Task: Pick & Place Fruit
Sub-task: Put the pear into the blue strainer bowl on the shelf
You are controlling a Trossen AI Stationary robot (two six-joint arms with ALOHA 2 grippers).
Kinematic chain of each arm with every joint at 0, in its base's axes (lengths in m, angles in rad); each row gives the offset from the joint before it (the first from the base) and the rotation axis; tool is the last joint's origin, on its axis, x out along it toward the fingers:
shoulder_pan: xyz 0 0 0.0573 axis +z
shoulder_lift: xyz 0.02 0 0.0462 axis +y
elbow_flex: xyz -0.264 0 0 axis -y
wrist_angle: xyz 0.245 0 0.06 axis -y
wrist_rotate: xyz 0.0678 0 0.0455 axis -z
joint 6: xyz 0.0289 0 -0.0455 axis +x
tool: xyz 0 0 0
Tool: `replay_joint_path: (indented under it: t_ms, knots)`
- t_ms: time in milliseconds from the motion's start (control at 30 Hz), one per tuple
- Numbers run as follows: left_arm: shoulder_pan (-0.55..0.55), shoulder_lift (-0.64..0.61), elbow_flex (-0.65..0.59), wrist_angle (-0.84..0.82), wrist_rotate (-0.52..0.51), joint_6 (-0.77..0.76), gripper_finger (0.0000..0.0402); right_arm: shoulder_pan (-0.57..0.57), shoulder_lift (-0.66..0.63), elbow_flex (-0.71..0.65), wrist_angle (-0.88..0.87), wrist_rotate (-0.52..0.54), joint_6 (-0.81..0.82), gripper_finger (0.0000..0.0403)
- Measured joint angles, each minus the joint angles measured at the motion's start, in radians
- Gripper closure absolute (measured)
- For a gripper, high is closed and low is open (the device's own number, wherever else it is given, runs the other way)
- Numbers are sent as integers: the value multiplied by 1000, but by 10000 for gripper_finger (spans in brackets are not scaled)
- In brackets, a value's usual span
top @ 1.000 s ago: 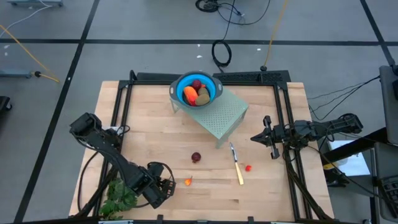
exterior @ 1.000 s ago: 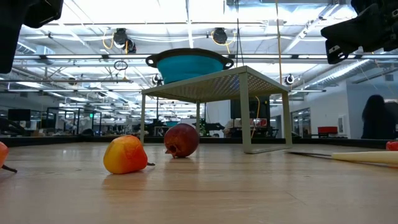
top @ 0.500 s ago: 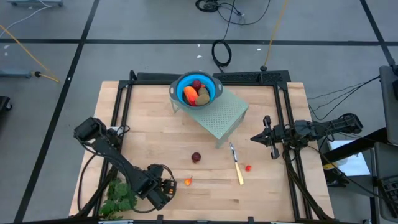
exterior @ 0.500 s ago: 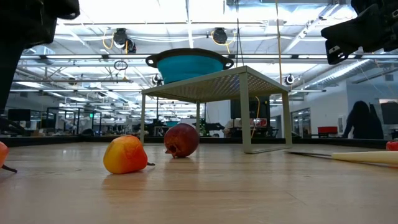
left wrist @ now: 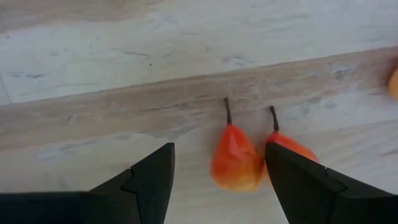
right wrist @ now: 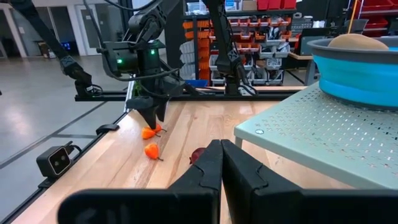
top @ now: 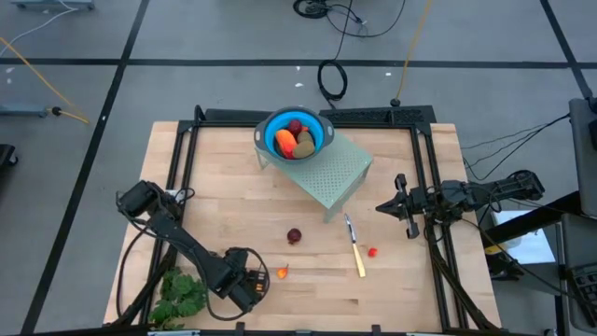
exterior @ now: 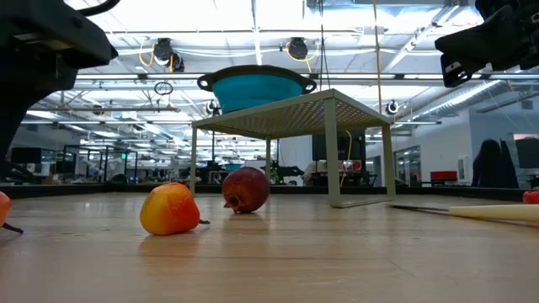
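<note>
You'll see two small orange-red pears (left wrist: 236, 158), stemmed and glossy, lying on the wooden table (top: 233, 210) near its front edge, one between the left gripper's (left wrist: 217, 180) spread jaws. Your right gripper (top: 399, 207) waits, jaws together.

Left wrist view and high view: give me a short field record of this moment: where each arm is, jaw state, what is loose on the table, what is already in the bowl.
left gripper: near front edge, jaws open over two small orange fruits, not gripping
right gripper: waiting at the right side, jaws shut, empty
bowl: blue, on the perforated green stand, holds several fruits
loose on table: dark red ball, small red bit
other: knife, leafy bunch
</note>
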Motion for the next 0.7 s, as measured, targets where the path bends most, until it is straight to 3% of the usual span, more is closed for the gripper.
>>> replay_joint_path:
  t_ms: [700]
  knots:
    - [0,21,2,15,37,26,151,0,0,0,0,0,0,403]
